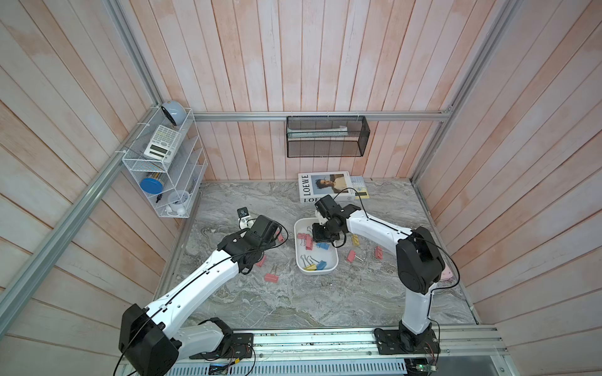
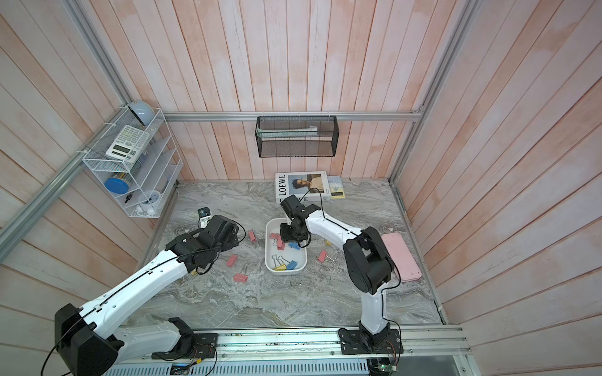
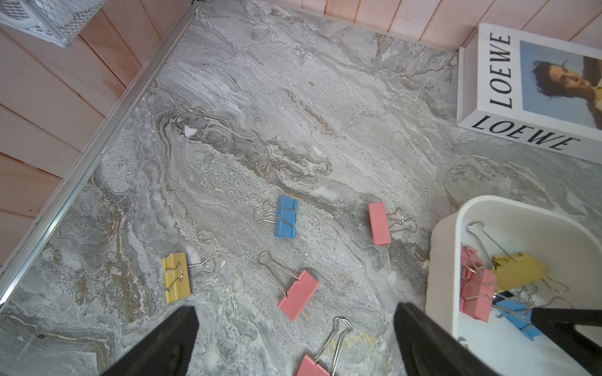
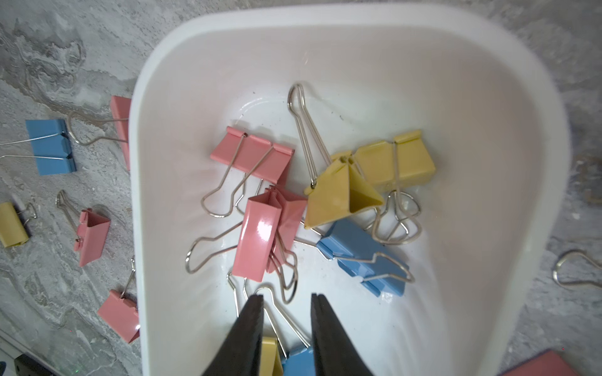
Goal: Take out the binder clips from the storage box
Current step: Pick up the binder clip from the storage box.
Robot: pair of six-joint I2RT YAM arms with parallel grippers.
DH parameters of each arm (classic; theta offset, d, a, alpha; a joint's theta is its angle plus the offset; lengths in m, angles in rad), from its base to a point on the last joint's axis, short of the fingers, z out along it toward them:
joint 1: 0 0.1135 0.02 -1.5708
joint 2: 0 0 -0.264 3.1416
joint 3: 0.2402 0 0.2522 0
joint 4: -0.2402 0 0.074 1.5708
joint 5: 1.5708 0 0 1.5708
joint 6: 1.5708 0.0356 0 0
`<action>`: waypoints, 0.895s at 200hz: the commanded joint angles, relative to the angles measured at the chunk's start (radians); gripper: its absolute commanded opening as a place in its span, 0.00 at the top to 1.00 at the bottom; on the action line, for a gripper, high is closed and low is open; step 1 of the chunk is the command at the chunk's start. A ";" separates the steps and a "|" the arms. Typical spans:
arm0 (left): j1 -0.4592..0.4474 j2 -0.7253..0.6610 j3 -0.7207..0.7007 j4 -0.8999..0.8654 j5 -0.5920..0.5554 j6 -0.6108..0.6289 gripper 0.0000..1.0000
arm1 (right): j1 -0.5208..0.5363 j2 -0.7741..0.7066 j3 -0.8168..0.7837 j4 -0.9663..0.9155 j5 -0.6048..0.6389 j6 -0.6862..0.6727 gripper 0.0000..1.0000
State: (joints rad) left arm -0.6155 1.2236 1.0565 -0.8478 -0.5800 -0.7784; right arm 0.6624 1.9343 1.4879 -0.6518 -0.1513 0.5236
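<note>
My right gripper (image 4: 286,298), slightly parted and pinching nothing, hangs inside the shallow white plastic storage box (image 4: 325,18). The glossy pink binder clip (image 4: 260,237) lies just ahead, long axis along my reach.

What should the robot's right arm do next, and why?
Probably lower the right end effector a little and close on the upright pink clip just ahead of its tips. Its jaws stand apart and hold nothing, and several binder clips lie in the storage box, waiting to come out.
</note>
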 commanded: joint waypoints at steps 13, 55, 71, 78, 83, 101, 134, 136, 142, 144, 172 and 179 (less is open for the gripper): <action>0.007 -0.022 -0.014 -0.014 0.001 0.003 0.00 | 0.006 0.053 0.040 -0.019 -0.028 0.006 0.72; 0.007 -0.034 -0.018 -0.020 -0.006 0.005 0.00 | 0.011 0.069 0.058 0.010 -0.088 0.008 0.74; 0.008 -0.034 -0.017 -0.021 -0.007 0.003 0.00 | 0.018 0.063 0.065 0.010 -0.081 0.006 0.74; 0.008 -0.034 -0.017 -0.020 -0.009 0.004 0.00 | 0.021 0.059 0.069 0.010 -0.078 0.002 0.75; 0.009 -0.033 -0.016 -0.019 -0.009 0.004 0.00 | 0.024 0.056 0.073 0.008 -0.073 -0.002 0.75; 0.009 -0.032 -0.018 -0.017 -0.008 0.004 0.00 | 0.031 0.051 0.093 -0.011 -0.055 -0.012 0.75; 0.010 -0.026 -0.016 -0.012 -0.004 0.003 0.00 | 0.037 0.056 0.116 -0.034 -0.039 -0.021 0.75; 0.010 -0.027 -0.016 -0.012 -0.004 0.004 0.00 | 0.038 0.058 0.115 -0.036 -0.038 -0.020 0.75; 0.010 -0.026 -0.018 -0.013 -0.003 0.004 0.00 | 0.039 0.060 0.116 -0.036 -0.038 -0.020 0.75; 0.010 -0.027 -0.017 -0.013 -0.003 0.004 0.00 | 0.038 0.061 0.116 -0.036 -0.039 -0.020 0.75; 0.010 -0.028 -0.018 -0.015 -0.003 0.005 0.00 | 0.037 0.077 0.118 -0.037 -0.040 -0.019 0.76; 0.010 -0.027 -0.018 -0.016 -0.003 0.005 0.00 | 0.038 0.084 0.123 -0.042 -0.035 -0.016 0.76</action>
State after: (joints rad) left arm -0.6106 1.2049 1.0504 -0.8524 -0.5804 -0.7784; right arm 0.6933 1.9919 1.5810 -0.6563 -0.2062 0.5186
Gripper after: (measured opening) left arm 0.996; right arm 0.243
